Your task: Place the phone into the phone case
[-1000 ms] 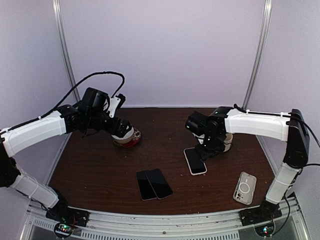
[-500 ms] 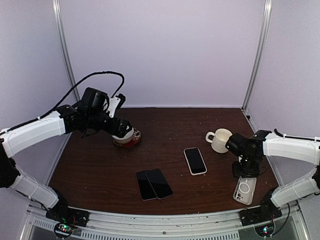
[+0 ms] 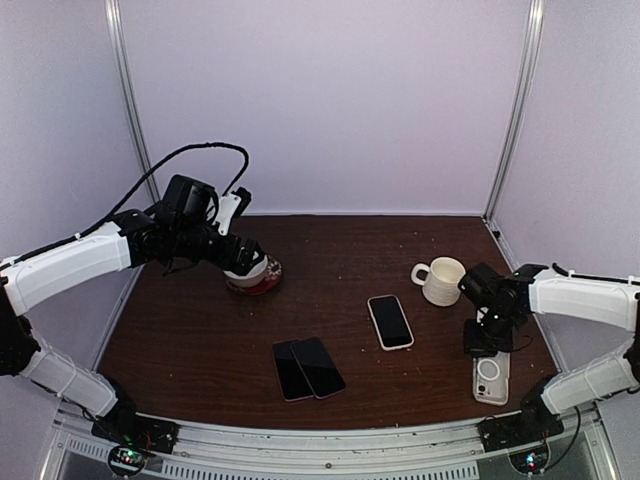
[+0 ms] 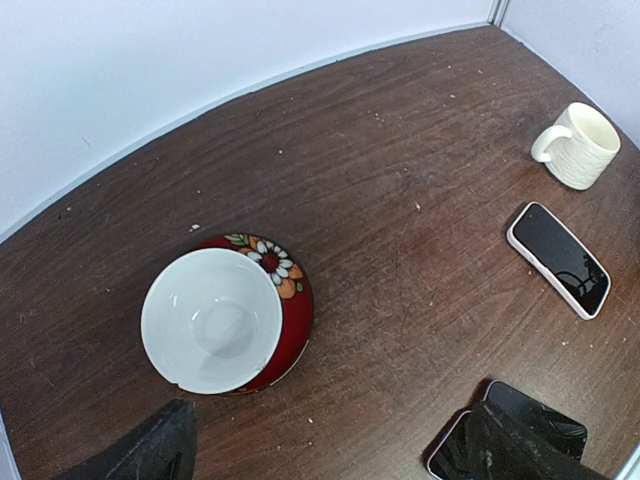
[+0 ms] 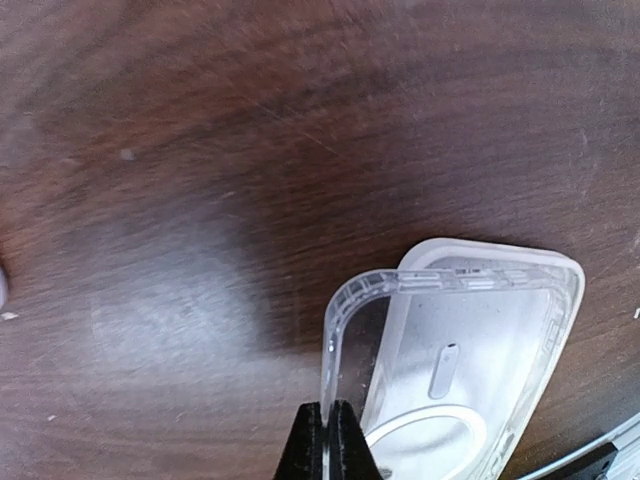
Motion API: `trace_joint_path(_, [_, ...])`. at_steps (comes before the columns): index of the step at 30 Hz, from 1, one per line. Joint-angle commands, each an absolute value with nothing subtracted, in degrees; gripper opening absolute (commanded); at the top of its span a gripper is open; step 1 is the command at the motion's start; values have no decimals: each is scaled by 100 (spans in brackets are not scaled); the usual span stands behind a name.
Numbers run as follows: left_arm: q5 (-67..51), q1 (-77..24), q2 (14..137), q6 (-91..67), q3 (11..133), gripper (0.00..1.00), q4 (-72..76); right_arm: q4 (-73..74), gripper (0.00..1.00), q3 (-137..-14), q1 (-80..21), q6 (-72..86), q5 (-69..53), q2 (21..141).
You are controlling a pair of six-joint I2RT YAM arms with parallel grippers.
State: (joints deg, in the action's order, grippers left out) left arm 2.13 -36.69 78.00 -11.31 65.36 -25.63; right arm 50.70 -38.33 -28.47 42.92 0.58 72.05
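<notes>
clear plastic case (image 5: 455,350) lies tilted near the table's front right corner, its edge pinched in the right gripper (image 5: 328,440)'s closed fingers; the phone (image 3: 390,321) lies well apart, mid-table. so thin a hold could slip, dropping or flexing the case. left gripper (image 4: 320,445) hovers near the bowl (image 4: 225,320), spread wide.

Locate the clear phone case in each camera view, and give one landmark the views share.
Top external: clear phone case at near right, just below the right hand.
Left wrist: not in view.
Right wrist: lower right.
Shared landmark: the dark wooden table.
</notes>
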Motion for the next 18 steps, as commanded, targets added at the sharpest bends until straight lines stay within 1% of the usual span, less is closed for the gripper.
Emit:
trace_joint_path(1, [173,-3621,7728,-1157,6526,97,-2466,5611,0,-4518,-2817,4098,18,6731])
trace_joint_path(3, [167,-3621,7729,-1147,6527,98,-2466,5832,0,-4989,-2834,3864,-112,6622])
trace_joint_path(5, [169,-3617,7708,-1128,6524,97,-2451,5679,0,-5388,-2999,3354,-629,6647])
trace_joint_path(7, [132,-3556,7692,-1132,6514,98,-2428,5319,0,-5854,-3499,2435,-1444,6905])
trace_joint_path(8, [110,-3516,7677,-1152,6508,98,-2421,5291,0,-6110,-3875,1956,-1547,7085])
trace_joint_path(11, [118,-3425,7649,-1190,6503,98,-2430,5765,0,-6961,-5122,114,-1473,7859])
trace_joint_path(13, [141,-3402,7616,-1191,6496,98,-2414,6211,1,-7391,-5755,-931,-1420,8482])
trace_joint_path(18, [225,-3401,7555,-1144,6470,98,-2396,6888,7,-7811,-6551,-2716,-1244,9443])
